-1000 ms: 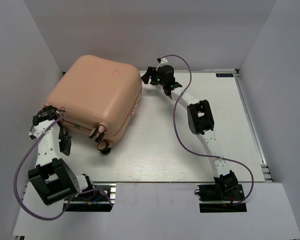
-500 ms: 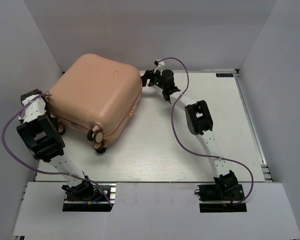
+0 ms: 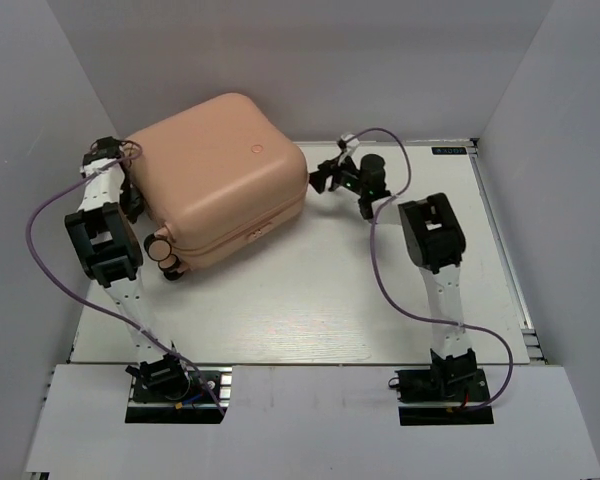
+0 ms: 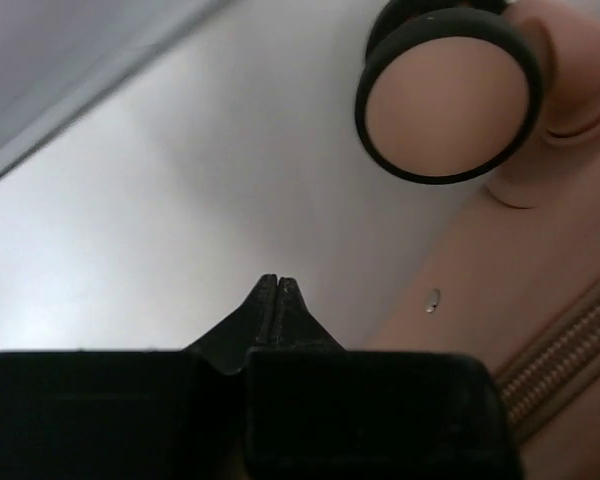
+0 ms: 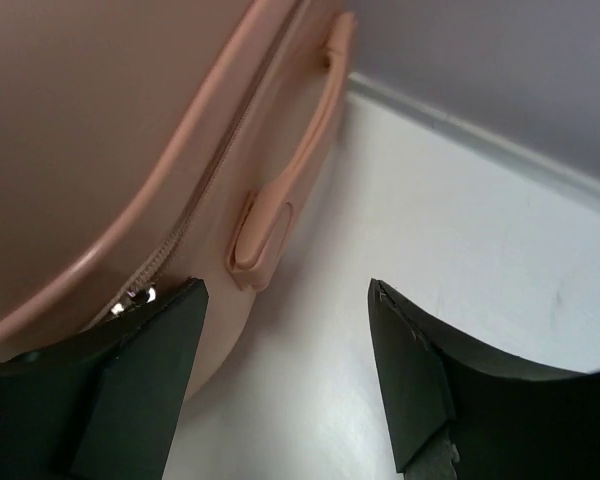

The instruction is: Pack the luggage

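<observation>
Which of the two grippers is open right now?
The right gripper, jaws spread beside the luggage handle; the left gripper, near a wheel, is pinched shut.

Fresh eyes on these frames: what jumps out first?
The big pale pink luggage, closed, fills the far left of the table and dwarfs both arms. The left pincer is shut on nothing near a wheel on the case's left side. The right pincer stands open at its right side, facing the side handle.

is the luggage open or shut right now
Shut: the luggage shows only its pink outside, its seam closed along the zipper; no inner lining visible.
</observation>
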Controlling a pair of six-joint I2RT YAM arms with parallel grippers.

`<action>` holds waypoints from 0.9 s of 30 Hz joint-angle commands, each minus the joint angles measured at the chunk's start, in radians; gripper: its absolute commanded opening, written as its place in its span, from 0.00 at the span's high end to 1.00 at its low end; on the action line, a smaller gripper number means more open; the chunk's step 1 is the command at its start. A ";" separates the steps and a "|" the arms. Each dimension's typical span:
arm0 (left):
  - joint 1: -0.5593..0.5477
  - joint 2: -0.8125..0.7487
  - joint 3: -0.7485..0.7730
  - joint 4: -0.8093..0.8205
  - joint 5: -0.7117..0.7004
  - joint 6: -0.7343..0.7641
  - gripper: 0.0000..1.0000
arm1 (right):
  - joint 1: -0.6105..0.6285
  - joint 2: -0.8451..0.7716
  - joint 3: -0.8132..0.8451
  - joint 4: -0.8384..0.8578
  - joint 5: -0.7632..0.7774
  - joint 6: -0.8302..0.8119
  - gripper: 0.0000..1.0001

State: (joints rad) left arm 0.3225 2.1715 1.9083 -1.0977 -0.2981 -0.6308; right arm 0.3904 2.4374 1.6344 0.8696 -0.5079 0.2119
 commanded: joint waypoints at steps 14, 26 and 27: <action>-0.531 0.085 0.225 0.133 0.343 0.310 0.94 | 0.102 -0.866 -0.748 -0.400 -0.100 -0.413 0.31; -0.438 -0.033 0.311 0.015 0.130 0.281 0.00 | 0.102 -1.163 -0.773 -0.685 0.329 -0.186 0.31; -0.406 -0.047 0.317 -0.016 0.072 0.272 0.00 | 0.102 -1.172 -0.762 -0.717 0.432 -0.175 0.30</action>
State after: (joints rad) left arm -0.0196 2.2829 2.1891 -0.9302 -0.2989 -0.3340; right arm 0.4789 1.3334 0.7486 0.0368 -0.2703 -0.1036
